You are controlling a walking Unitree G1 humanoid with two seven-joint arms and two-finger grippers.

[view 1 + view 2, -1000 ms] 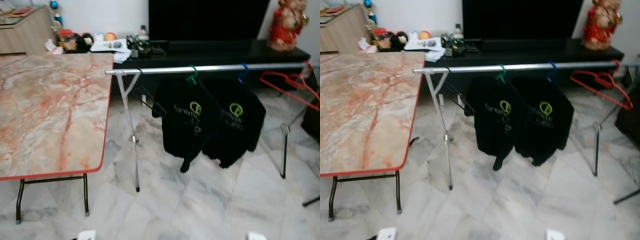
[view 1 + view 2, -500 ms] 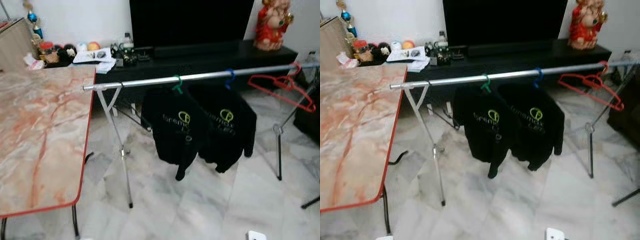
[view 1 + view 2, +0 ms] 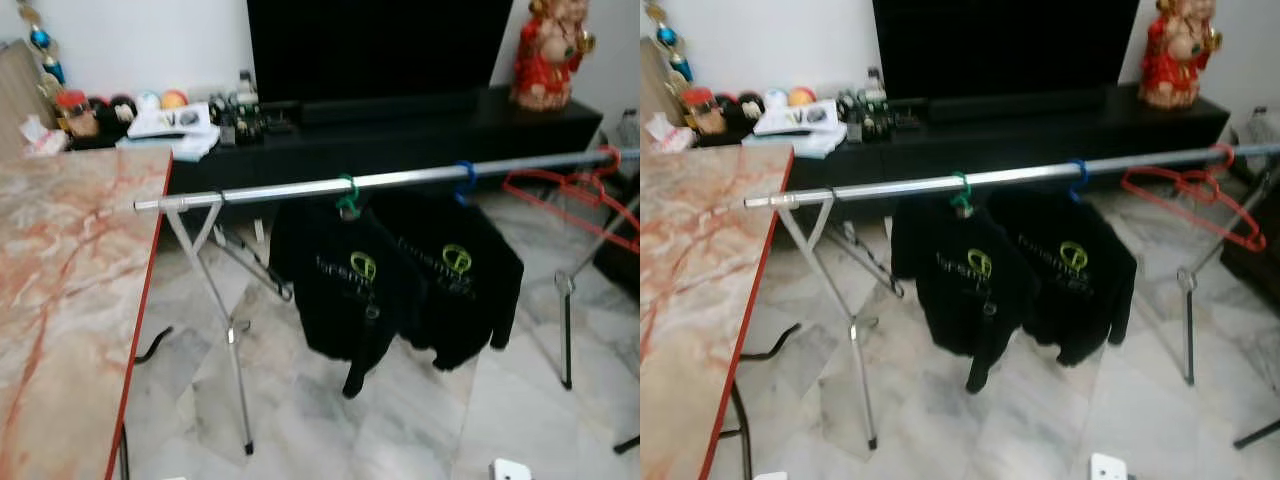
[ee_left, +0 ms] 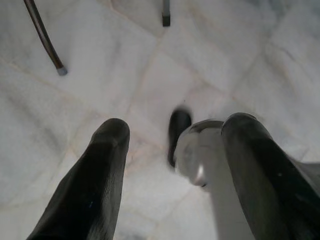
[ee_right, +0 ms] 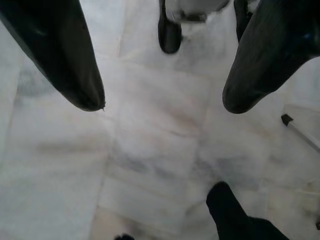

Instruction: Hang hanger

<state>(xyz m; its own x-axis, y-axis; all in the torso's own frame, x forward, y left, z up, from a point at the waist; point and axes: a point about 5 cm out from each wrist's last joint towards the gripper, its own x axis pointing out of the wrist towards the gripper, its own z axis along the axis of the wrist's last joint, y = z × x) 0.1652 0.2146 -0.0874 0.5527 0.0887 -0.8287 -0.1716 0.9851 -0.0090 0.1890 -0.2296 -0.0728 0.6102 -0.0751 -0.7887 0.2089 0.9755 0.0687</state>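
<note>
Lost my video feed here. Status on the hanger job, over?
Both end effectors, left and right, open, empty, pointed at floor. Red hangers on rail's right end. Two black shirts mid-rail; table close left.

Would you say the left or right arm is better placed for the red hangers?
Probably right: left gripper and right gripper hang open above the floor, but the red hangers sit at the rail's right end.

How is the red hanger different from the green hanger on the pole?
The red hanger is bare, with no clothes on it; the green hanger carries a black shirt with a green logo. The red one hangs near the right end of the silver pole, and the green one hangs nearer the middle. Of the red one the whole frame shows, of the green one just the hook. Both hook over the same pole.
</note>
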